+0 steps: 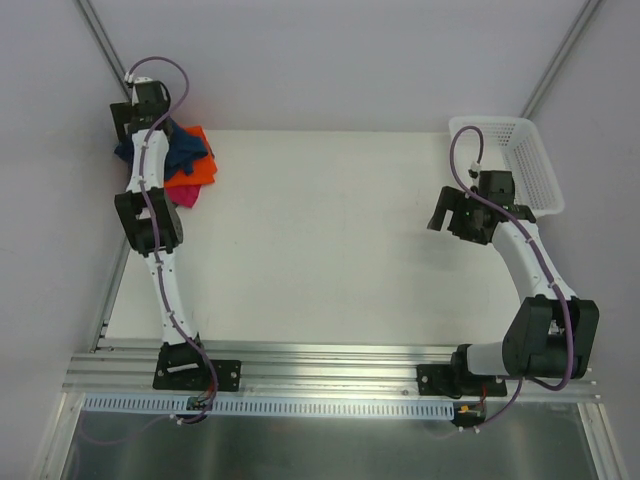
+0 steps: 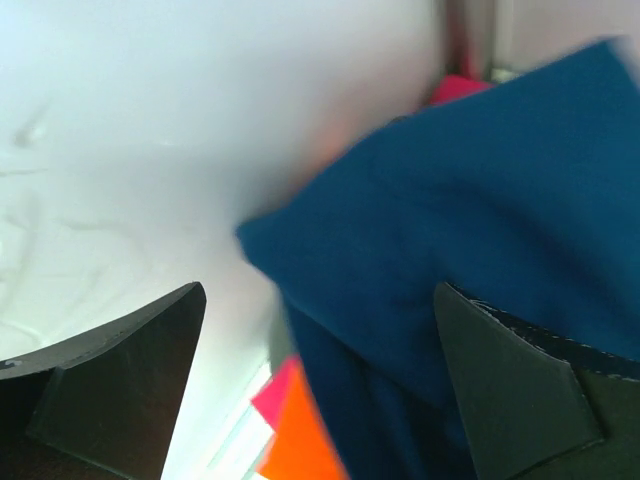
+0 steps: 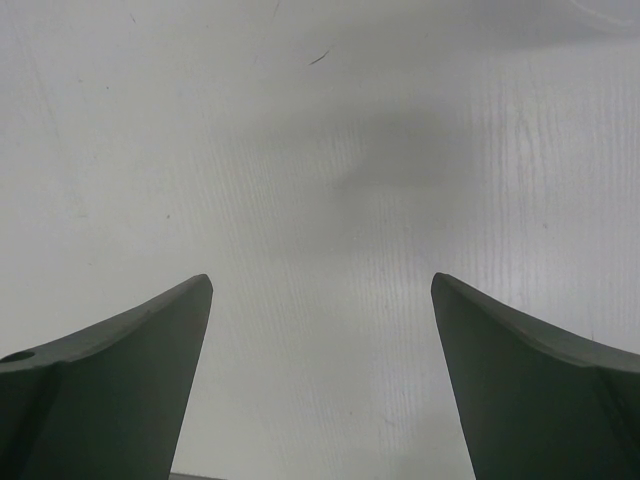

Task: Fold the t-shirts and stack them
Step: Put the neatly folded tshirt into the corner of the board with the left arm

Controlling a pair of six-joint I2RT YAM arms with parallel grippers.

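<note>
The left arm [image 1: 165, 285] and right arm [image 1: 520, 245] are white shells with black joints, purple cables [image 1: 186, 88] and black base plates [image 1: 195, 372]; the left hand [image 2: 320, 290] and right hand [image 3: 321, 277] have dark wedge-shaped fingers [image 3: 110, 380].

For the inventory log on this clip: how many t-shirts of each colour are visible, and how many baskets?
Navy blue t-shirt: 1
Orange t-shirt: 1
Pink t-shirt: 1
White lattice basket: 1
Total: 4
The shirts lie in one pile, so anything hidden under it is not counted.
</note>
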